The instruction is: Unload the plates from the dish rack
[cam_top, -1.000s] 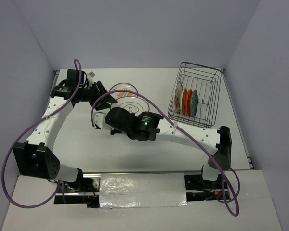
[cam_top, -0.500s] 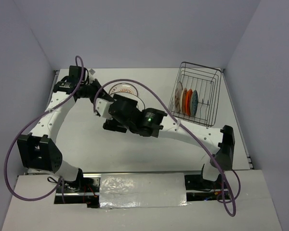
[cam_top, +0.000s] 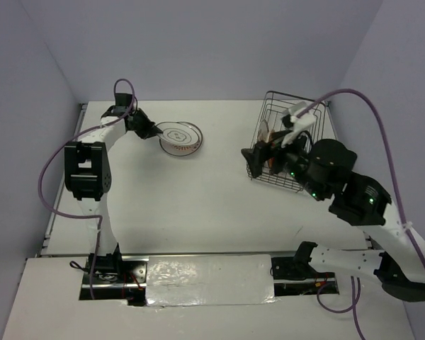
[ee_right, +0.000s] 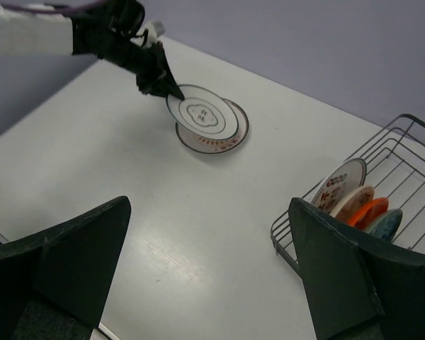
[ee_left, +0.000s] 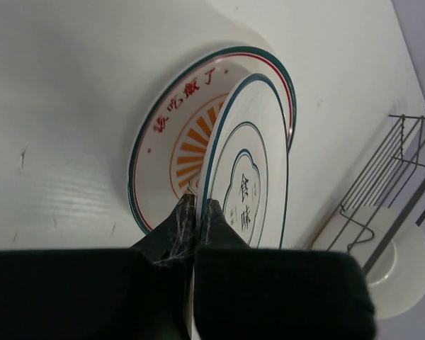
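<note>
My left gripper [ee_left: 197,202] is shut on the near rim of a white plate with dark rings [ee_left: 248,191]. That plate sits tilted over a white plate with red marks [ee_left: 170,134], which lies flat on the table. From above, the left gripper [cam_top: 156,132] and these two plates [cam_top: 180,136] are left of centre, toward the back. The black wire dish rack [cam_top: 308,113] stands at the far right. In it several plates stand on edge: white with red marks [ee_right: 340,185], cream [ee_right: 355,202], orange [ee_right: 370,211] and teal [ee_right: 387,223]. My right gripper [ee_right: 209,262] is open and empty beside the rack's near-left corner.
The right arm [cam_top: 333,173] rises in front of the rack and hides part of it from above. Purple cables [cam_top: 382,134] loop off both arms. Grey walls close in the white table [cam_top: 198,198] on three sides.
The right arm let go at the plates on the left, opened, and swung across to the rack. The left gripper closed on the ringed plate's rim.
</note>
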